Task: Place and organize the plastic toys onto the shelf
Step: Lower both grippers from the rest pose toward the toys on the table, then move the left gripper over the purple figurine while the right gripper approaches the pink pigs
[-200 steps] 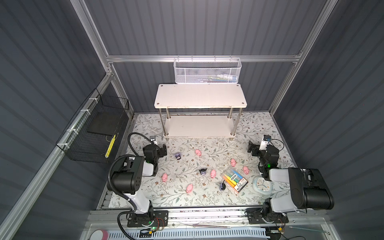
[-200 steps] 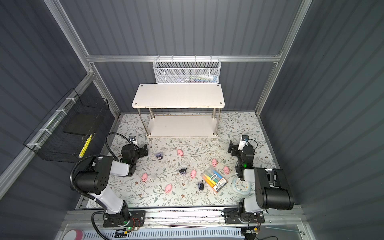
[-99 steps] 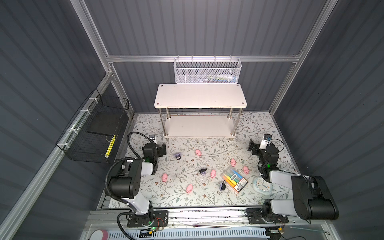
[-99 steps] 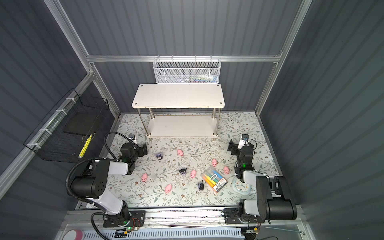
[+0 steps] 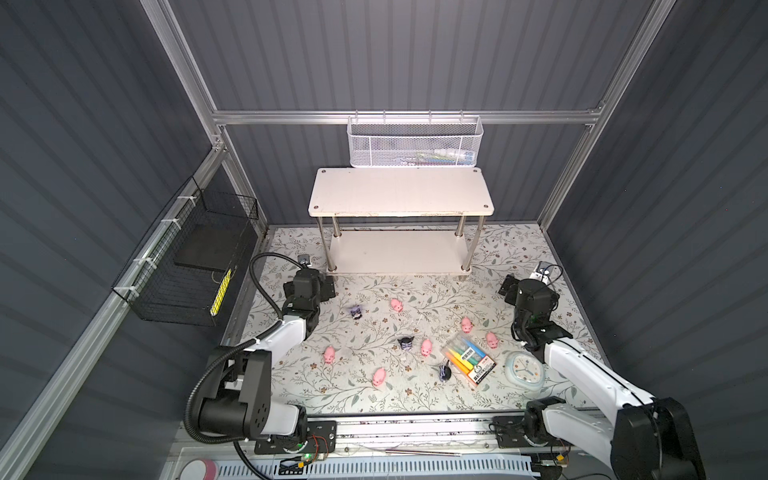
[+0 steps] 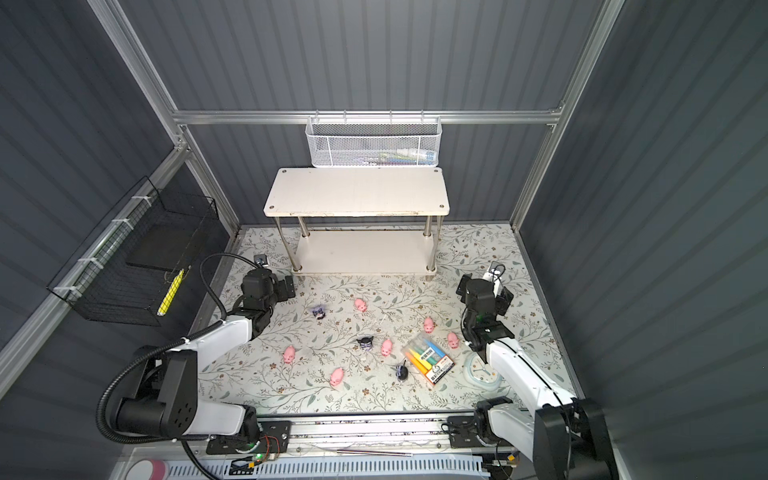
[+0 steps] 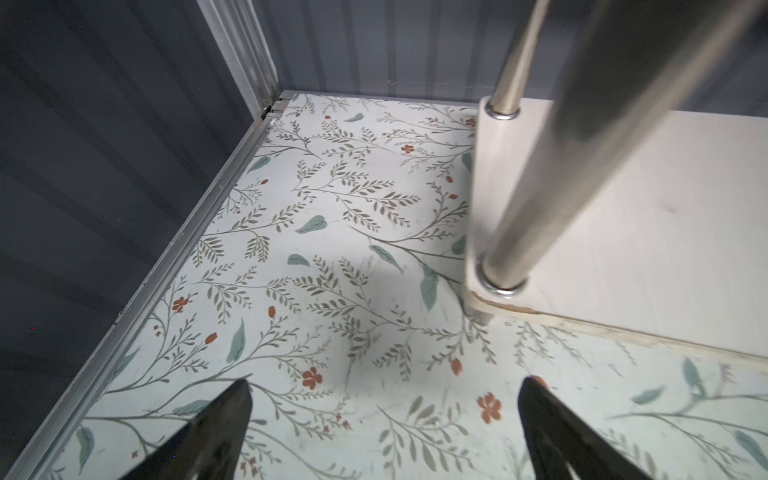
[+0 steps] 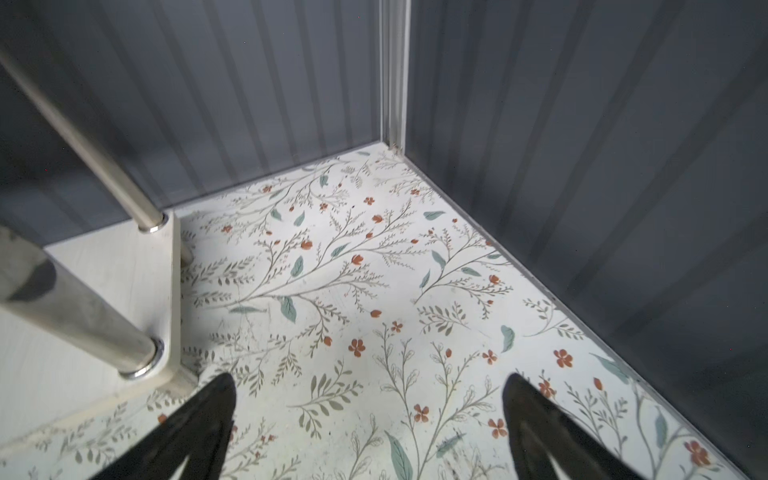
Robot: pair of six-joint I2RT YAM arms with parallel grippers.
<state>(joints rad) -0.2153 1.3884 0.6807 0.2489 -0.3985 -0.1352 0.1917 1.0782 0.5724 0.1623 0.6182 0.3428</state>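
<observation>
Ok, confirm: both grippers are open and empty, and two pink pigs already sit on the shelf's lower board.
One error: both top views show no pink pigs on the shelf; all six lie on the floral mat. The left gripper and right gripper are open, empty.

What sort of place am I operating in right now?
Likely an enclosed robot test cell, not a home: grey ribbed walls on an aluminium frame, two arms bolted to a front rail, a floral mat staged with toys.
</observation>
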